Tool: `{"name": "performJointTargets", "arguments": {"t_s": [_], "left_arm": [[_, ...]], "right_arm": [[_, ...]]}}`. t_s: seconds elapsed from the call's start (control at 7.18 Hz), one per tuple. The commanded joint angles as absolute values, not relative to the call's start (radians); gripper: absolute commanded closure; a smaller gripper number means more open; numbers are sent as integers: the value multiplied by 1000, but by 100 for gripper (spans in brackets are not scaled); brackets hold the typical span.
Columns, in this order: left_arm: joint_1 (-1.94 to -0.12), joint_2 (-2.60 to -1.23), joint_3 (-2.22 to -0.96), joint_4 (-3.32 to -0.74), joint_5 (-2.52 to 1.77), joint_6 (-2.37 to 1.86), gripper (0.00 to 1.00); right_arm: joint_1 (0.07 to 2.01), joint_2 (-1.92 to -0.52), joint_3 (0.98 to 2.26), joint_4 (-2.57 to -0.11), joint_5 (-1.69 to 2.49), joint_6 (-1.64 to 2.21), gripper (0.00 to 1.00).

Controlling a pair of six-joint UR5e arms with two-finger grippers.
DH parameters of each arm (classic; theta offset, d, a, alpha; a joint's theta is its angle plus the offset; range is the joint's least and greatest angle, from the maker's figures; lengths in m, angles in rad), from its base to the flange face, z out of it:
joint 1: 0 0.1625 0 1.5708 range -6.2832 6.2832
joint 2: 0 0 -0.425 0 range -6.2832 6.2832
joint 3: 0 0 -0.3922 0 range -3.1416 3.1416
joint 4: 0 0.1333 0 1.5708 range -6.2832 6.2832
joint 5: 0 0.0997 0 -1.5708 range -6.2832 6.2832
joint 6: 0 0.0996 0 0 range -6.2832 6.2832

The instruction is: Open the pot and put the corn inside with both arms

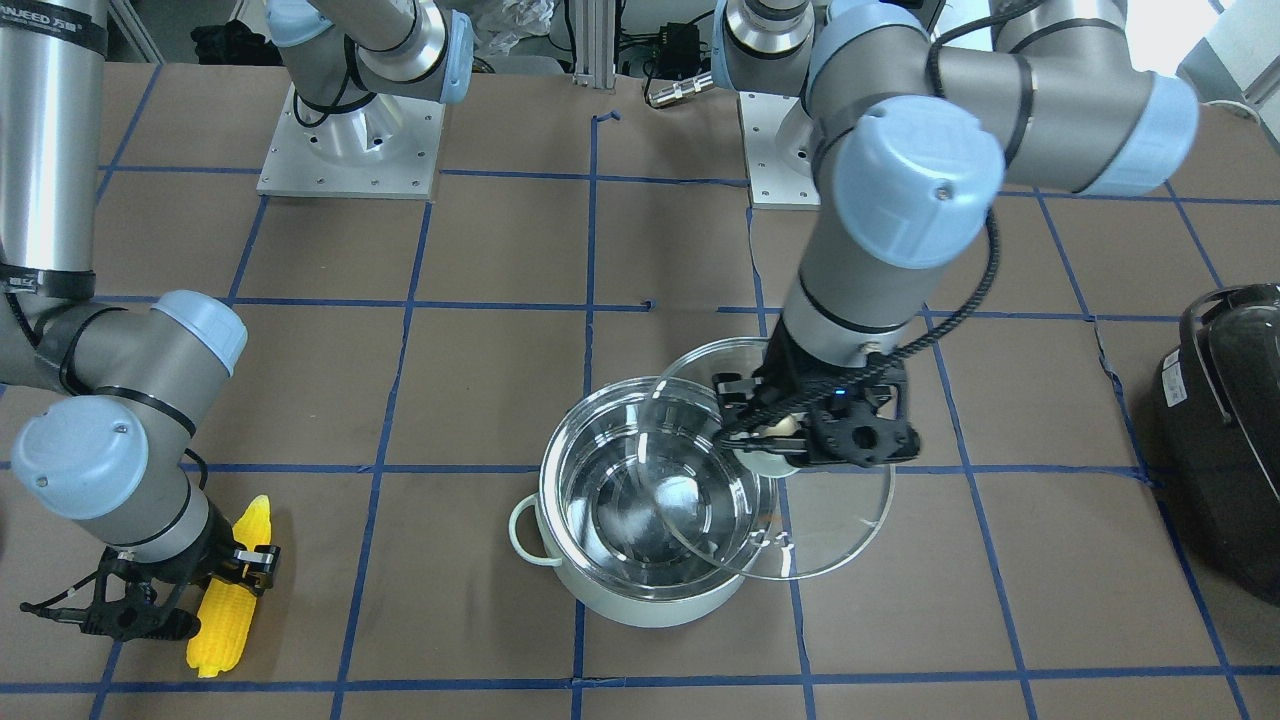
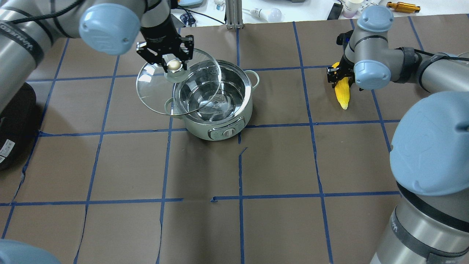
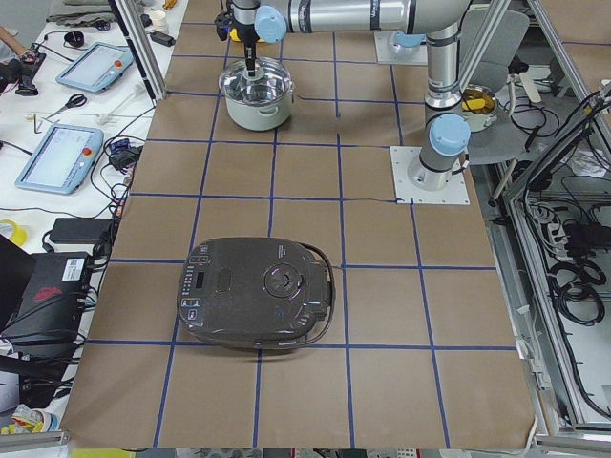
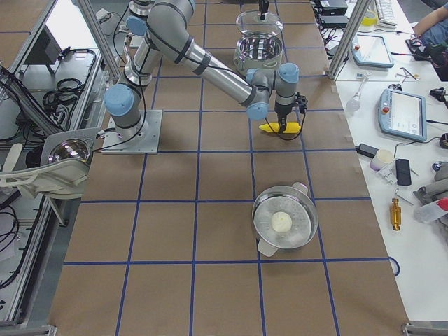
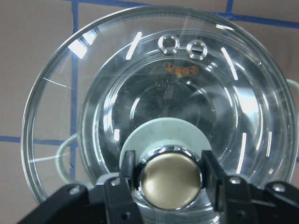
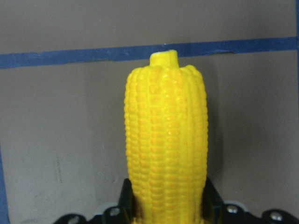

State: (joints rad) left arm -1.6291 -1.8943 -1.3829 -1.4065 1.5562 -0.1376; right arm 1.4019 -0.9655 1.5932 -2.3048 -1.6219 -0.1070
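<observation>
The mint-green pot (image 1: 640,592) stands uncovered mid-table, its steel inside bare; it also shows in the overhead view (image 2: 220,123). My left gripper (image 1: 775,425) is shut on the brass knob (image 5: 170,179) of the glass lid (image 1: 825,525) and holds it about level above the pot, offset toward my left, still overlapping the rim. The yellow corn (image 1: 222,640) lies on the table at my far right. My right gripper (image 2: 339,75) is down over it, with a finger on each side of the cob (image 6: 166,140).
A large black appliance (image 1: 1225,430) sits at the table's left end. A steel steamer pan (image 4: 283,224) with a white lump stands at the right end. The arm bases (image 1: 350,140) are at the back edge. Blue tape lines grid the brown table.
</observation>
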Motion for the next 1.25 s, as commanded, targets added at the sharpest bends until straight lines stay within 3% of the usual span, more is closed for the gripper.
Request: {"name": "performJointTargets", "arguments": {"t_s": [0.0, 0.28, 0.56, 1.11], "left_arm": [[-1371, -1878, -1399, -1445, 1563, 81, 100], [-1274, -1907, -1435, -1433, 1597, 214, 100], [-1166, -1940, -1584, -1205, 1588, 357, 100], [-1160, -1996, -1735, -973, 1582, 326, 100]], "right_arm": [[1402, -977, 1576, -2296, -1623, -92, 100], [1431, -1053, 1498, -2158, -1609, -87, 100], [1600, -1114, 1326, -1916, -1614, 115, 100], [1946, -1048, 1180, -1850, -1626, 496, 100]]}}
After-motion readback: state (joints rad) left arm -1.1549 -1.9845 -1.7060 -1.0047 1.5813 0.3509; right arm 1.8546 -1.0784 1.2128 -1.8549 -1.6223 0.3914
